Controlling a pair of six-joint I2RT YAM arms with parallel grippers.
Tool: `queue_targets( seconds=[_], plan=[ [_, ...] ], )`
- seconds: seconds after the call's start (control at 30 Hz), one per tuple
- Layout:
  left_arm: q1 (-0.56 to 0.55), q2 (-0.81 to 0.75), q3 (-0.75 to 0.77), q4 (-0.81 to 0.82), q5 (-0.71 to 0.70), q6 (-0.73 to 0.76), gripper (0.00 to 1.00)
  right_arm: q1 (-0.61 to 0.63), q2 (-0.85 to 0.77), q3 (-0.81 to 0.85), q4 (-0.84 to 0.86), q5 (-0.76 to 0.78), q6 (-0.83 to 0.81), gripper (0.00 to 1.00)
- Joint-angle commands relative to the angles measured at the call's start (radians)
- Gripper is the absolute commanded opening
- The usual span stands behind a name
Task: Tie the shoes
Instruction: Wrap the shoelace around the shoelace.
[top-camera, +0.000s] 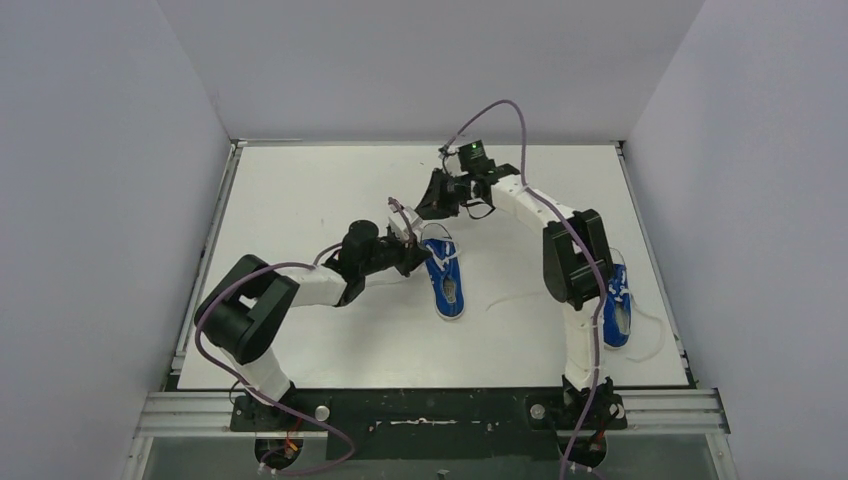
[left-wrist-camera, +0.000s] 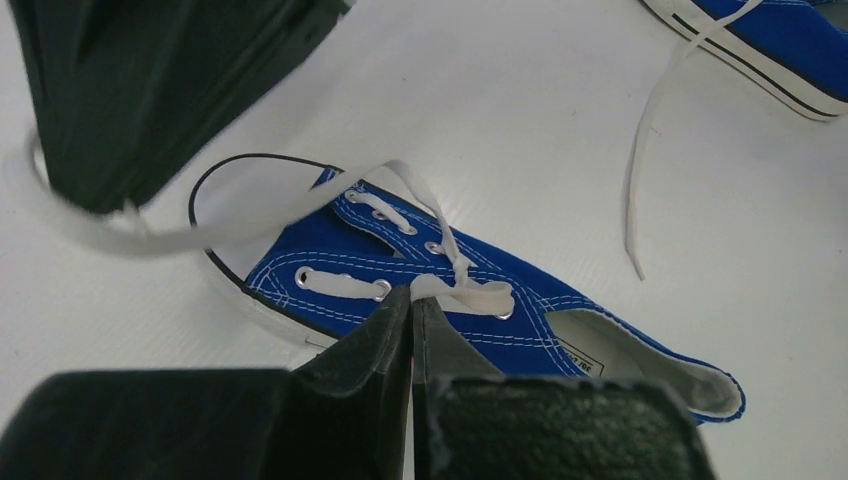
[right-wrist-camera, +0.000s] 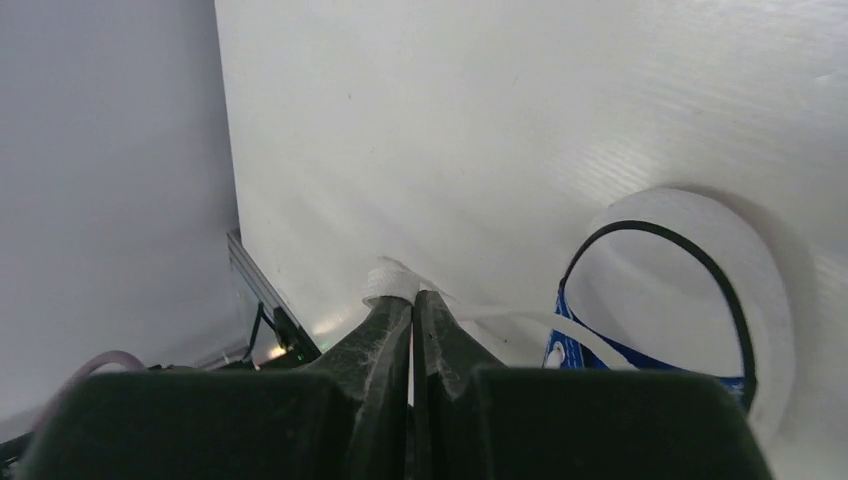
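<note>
White bench (top-camera: 300, 200), grey walls (top-camera: 100, 150). On the overhead camera I see one blue shoe (top-camera: 446, 280) mid-bench and its twin (top-camera: 617, 312) by the right edge. Left wrist camera: my left gripper (left-wrist-camera: 412, 298) is clenched on the lace (left-wrist-camera: 470, 296) over the eyelets. Right wrist camera: my right gripper (right-wrist-camera: 412, 298) pinches the lace beyond the toe cap (right-wrist-camera: 690, 230).

Bright even overhead light, soft faint shadows, wrist views blurred up close
</note>
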Motion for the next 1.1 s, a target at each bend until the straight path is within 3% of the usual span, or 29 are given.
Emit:
queue_targets(
  seconds=[0.0, 0.17, 0.37, 0.4, 0.6, 0.67, 0.73, 0.83, 1.07],
  plan=[
    [-0.008, 0.010, -0.011, 0.163, 0.093, 0.051, 0.00, 0.079, 0.090, 0.139, -0.288, -0.123, -0.198, 0.00],
    [-0.008, 0.014, -0.036, 0.202, 0.166, 0.094, 0.00, 0.149, 0.178, 0.226, -0.536, -0.109, -0.352, 0.01],
    [-0.009, 0.056, -0.074, 0.298, 0.204, 0.083, 0.00, 0.182, 0.222, 0.270, -0.699, -0.133, -0.423, 0.10],
    [-0.009, 0.068, -0.081, 0.322, 0.204, 0.076, 0.00, 0.179, 0.217, 0.272, -0.715, -0.115, -0.423, 0.13],
    [-0.015, 0.091, -0.085, 0.379, 0.172, -0.032, 0.00, 0.085, 0.105, 0.286, -0.617, -0.078, -0.303, 0.59],
    [-0.015, 0.092, -0.083, 0.376, 0.153, -0.085, 0.00, 0.050, 0.106, 0.362, -0.683, -0.074, -0.314, 0.66],
    [-0.016, 0.082, -0.076, 0.331, 0.119, -0.127, 0.00, 0.026, 0.073, 0.388, -0.719, -0.057, -0.338, 0.68],
    [-0.015, 0.068, -0.030, 0.193, 0.082, -0.170, 0.00, -0.005, -0.060, 0.267, -0.662, 0.045, -0.394, 0.70],
    [-0.012, 0.059, 0.096, -0.094, 0.057, -0.295, 0.00, 0.000, -0.438, -0.278, -0.262, 0.225, -0.537, 0.71]
  ],
)
